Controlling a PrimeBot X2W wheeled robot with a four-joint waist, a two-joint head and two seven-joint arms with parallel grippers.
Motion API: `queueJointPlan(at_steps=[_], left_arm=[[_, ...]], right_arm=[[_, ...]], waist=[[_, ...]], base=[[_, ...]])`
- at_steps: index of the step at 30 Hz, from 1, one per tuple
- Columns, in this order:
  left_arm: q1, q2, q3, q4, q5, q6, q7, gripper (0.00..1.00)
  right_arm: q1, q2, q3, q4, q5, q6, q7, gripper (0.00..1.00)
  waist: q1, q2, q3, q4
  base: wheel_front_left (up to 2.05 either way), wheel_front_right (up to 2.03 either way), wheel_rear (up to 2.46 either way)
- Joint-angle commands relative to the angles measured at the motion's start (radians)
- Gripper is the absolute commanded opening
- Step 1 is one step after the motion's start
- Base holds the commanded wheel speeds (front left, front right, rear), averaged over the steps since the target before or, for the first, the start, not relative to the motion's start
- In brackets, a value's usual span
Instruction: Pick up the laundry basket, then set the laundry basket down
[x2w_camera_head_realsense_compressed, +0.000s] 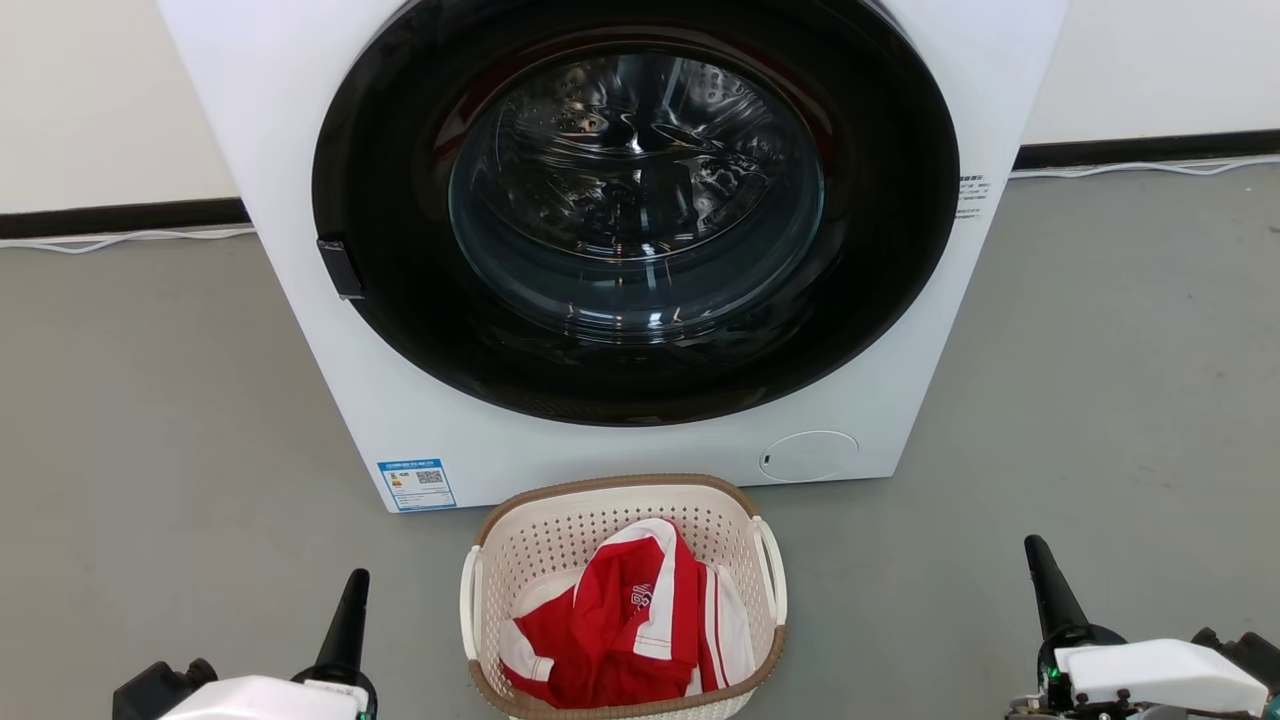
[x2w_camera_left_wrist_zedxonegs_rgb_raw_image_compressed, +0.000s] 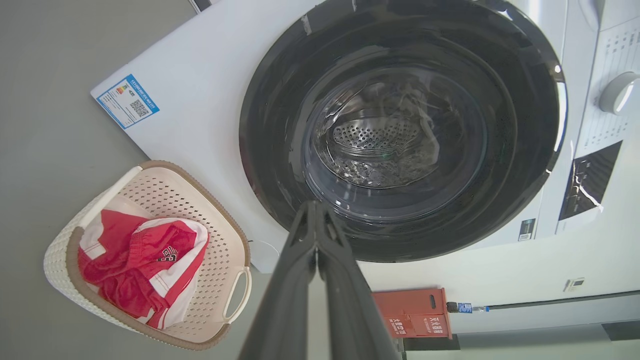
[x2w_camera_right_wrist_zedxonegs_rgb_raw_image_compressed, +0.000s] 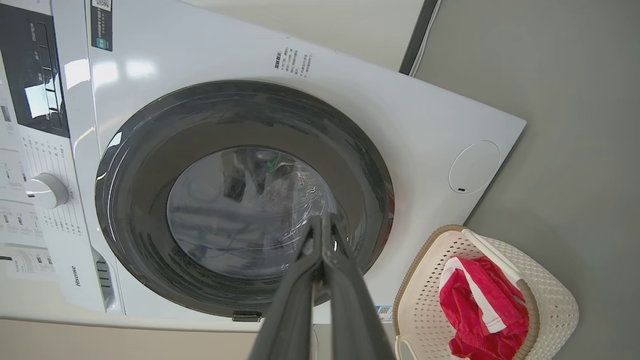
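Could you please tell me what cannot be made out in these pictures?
Laundry basket: near wall cut off by the head view's bottom edge; floor hidden under the red-and-white garment.
Blue washer label: print too small, head view.
Drum: blurred by reflections on the door glass, right wrist view.

The left gripper (x2w_camera_head_realsense_compressed: 352, 600) is held low at the near left, its two dark fingers (x2w_camera_left_wrist_zedxonegs_rgb_raw_image_compressed: 290, 280) pressed together tip to tip and pointed toward the far side. The right gripper (x2w_camera_head_realsense_compressed: 1040, 565) is held likewise at the near right, likewise closed and empty. A pale left wrist (x2w_camera_head_realsense_compressed: 260, 697) and right wrist (x2w_camera_head_realsense_compressed: 1160, 675) are seen nearer, behind them.
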Motion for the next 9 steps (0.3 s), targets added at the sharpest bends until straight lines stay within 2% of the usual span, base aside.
queueJointPlan(at_steps=[1,9], left_arm=[[-0.066,0.01,0.03,-0.015,-0.043,-0.016,0.009,0.0],[-0.087,0.009,0.042,-0.001,-0.128,-0.032,0.03,0.0]], right_arm=[[-0.06,-0.014,0.011,-0.028,0.04,0.006,0.015,0.0],[-0.07,-0.014,0.002,-0.03,0.114,0.006,0.036,0.0]], waist=[[0.0,0.0,0.0,0.001],[0.0,0.0,0.001,0.004]], base=[[0.0,0.0,0.0],[0.0,0.0,0.0]])
